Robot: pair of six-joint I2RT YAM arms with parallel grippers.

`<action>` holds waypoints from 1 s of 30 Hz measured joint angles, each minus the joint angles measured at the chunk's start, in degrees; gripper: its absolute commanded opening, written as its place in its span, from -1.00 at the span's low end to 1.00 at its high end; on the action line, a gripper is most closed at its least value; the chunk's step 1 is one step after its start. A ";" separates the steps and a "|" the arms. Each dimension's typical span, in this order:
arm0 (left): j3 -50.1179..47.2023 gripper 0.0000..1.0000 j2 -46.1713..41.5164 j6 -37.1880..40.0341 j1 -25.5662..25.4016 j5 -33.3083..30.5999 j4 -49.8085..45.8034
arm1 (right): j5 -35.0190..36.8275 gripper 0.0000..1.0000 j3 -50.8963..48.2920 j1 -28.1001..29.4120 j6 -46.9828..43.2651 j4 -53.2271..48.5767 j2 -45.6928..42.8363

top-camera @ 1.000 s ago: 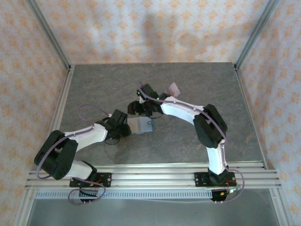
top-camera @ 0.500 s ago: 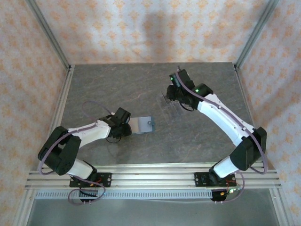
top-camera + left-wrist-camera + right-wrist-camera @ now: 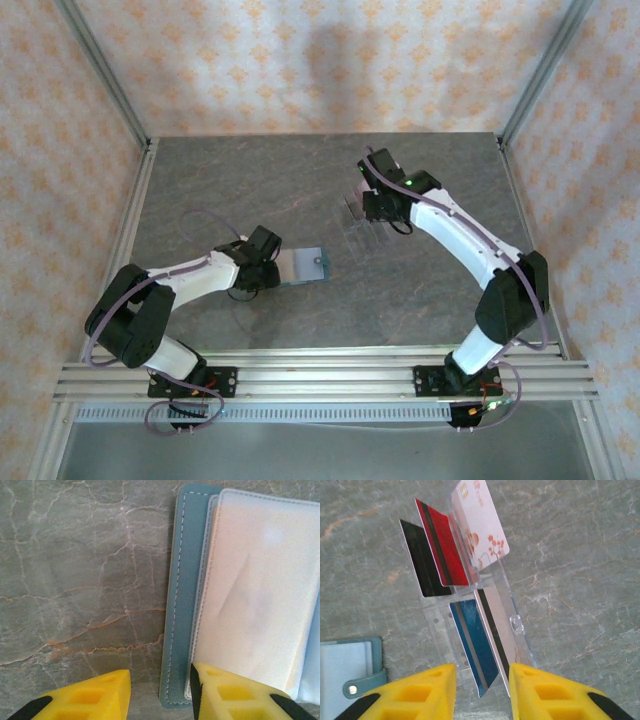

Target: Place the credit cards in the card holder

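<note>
Grey marbled tabletop. A second ago the right arm was at frame centre; it now reaches to the upper right, elbow bent. The right gripper is above the clear slotted plastic rack, its fingers apart well above the cards, with nothing between them. The left arm is unchanged and lies low. The left gripper, fingers apart, is at the left edge of the dark teal fold-over card holder, which lies flat at centre. The red credit card and pale pink credit card stand in the rack.
</note>
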 measured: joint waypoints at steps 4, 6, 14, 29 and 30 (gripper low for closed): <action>-0.17 -0.25 -0.02 0.90 0.00 0.04 -0.02 | -1.07 -0.35 -3.76 0.00 0.02 0.61 0.24; -0.39 -0.25 -0.11 1.07 0.00 0.04 0.13 | -1.75 -0.37 -4.13 0.00 0.02 0.66 0.98; -1.68 -0.25 -0.79 1.05 0.00 0.04 1.86 | -1.18 -0.46 -2.40 0.11 -0.55 1.31 5.27; -1.66 -0.25 -0.50 1.05 0.00 0.24 2.14 | 2.21 -0.33 -0.76 0.04 -1.81 0.35 8.61; -1.66 -0.25 -0.50 1.05 0.00 0.24 2.14 | 2.36 -0.30 -0.74 -0.07 -1.95 0.33 8.61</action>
